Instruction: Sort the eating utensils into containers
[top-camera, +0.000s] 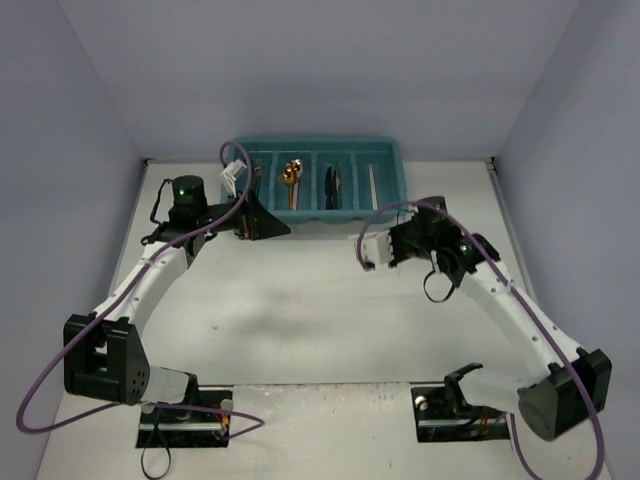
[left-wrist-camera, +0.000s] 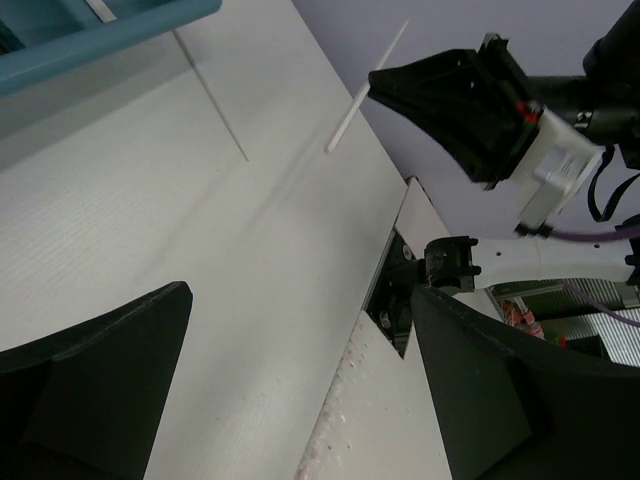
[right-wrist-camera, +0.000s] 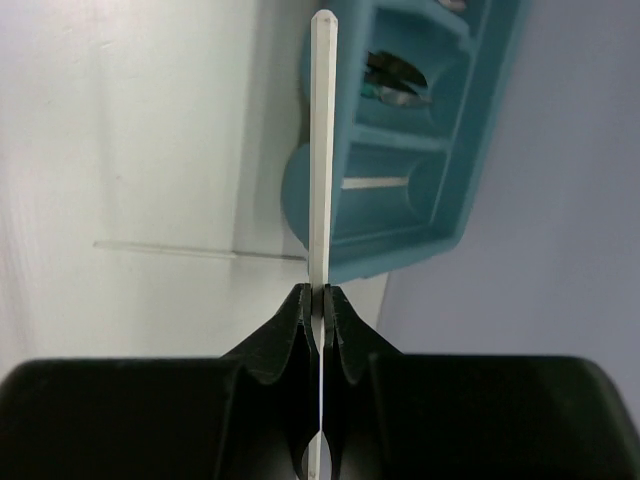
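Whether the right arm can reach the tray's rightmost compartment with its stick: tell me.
Probably yes. The right gripper, shut on the stick, is near the tray's right end, nothing between; the left gripper is at the left end.

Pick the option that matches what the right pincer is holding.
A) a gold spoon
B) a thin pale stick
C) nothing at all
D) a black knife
B: in the right wrist view the right pincer is shut on a thin pale stick, whose free end reaches out toward the teal tray.
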